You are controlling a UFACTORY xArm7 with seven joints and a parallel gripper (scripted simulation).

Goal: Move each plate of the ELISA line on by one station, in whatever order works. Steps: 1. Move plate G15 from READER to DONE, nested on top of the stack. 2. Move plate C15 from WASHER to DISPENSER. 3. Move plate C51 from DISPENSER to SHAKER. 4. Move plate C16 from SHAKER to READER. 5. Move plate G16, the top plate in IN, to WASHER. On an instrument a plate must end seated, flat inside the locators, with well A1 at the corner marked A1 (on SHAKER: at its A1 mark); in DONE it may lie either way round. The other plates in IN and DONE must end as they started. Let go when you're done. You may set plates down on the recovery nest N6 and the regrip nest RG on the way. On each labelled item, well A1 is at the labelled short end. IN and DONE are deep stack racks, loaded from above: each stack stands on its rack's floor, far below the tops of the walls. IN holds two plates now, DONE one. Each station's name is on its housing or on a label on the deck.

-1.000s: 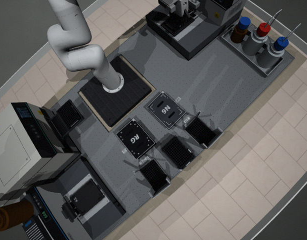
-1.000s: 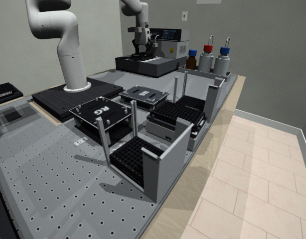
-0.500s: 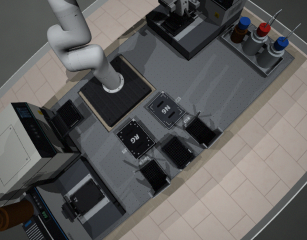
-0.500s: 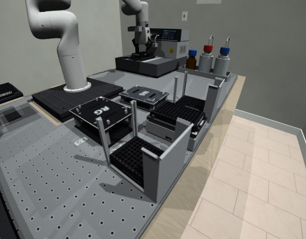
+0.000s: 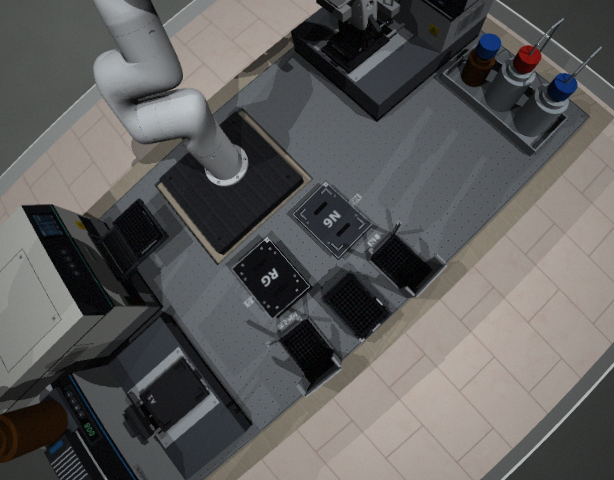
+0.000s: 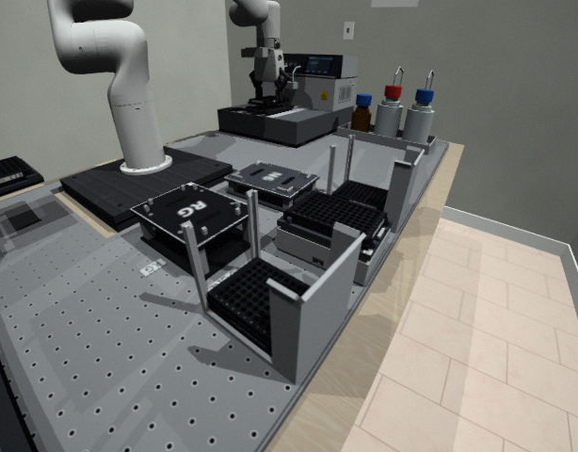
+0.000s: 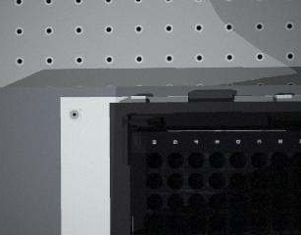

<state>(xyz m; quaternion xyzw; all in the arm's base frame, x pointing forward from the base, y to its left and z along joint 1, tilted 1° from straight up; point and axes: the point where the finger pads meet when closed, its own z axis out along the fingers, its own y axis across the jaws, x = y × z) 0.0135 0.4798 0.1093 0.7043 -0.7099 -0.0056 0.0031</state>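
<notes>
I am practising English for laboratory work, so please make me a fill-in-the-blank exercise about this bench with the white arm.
1. The white arm's pincer is shut on a black well ____.
2. The grey bottle standing between the other two has a ____ cap.
3. The flat black nest beside the grey nest marked N6 is marked ____.
4. The brown glass bottle has a ____ cap.

Missing words: plate; red; RG; blue.

Perforated grey deck [image 5: 441, 170] carries arm base plate [image 5: 276, 193], N6 nest [image 5: 330, 219], RG nest [image 5: 270, 277], seemingly three racks
</notes>
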